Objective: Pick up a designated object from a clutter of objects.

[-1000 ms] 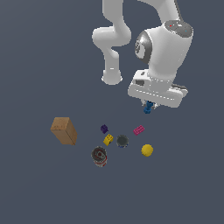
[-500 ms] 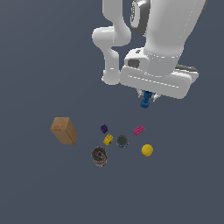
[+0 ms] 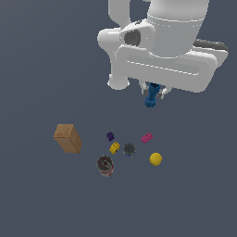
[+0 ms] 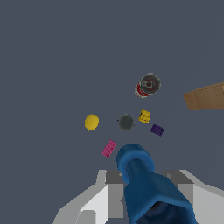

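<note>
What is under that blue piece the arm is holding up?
Below the blue piece in the end effector lie a pink brick, dark cup and yellow ball. The piece itself covers some of the floor.

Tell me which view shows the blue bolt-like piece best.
The wrist view: the blue piece fills the foreground, clamped in the gripper, its wide end plain. The exterior view shows it only small, hanging below the arm, partly hidden by the wrist.

Open floor surrounds the clutter (image 3: 129, 149); brown box (image 3: 67, 138) stands apart.
</note>
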Robot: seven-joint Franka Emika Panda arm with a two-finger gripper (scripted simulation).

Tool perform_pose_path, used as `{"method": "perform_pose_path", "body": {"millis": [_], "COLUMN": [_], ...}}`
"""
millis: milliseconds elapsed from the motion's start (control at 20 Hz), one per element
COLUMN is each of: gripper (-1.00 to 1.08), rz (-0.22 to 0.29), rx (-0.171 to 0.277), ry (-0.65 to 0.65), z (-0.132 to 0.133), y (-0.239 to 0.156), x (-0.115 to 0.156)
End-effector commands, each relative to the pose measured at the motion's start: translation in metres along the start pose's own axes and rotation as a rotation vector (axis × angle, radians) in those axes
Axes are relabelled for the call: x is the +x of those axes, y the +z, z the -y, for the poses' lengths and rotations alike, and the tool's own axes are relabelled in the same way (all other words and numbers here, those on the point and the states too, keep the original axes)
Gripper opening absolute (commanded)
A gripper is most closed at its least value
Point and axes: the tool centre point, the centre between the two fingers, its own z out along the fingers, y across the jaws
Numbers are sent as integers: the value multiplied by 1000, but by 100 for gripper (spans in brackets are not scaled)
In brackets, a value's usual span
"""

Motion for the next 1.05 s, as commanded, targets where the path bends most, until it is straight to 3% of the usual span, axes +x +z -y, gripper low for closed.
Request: {"method": "perform_pose_path", "body": {"millis": [0,450,1000], "gripper": [-100,-100,-100], "rz": [0,-1,-1], "rx": [-1,-1,-1], "ry": [0,0,0], "z": [-3,-8,-9], "y": [-15,-48,-58], "x": [10,32,39]}}
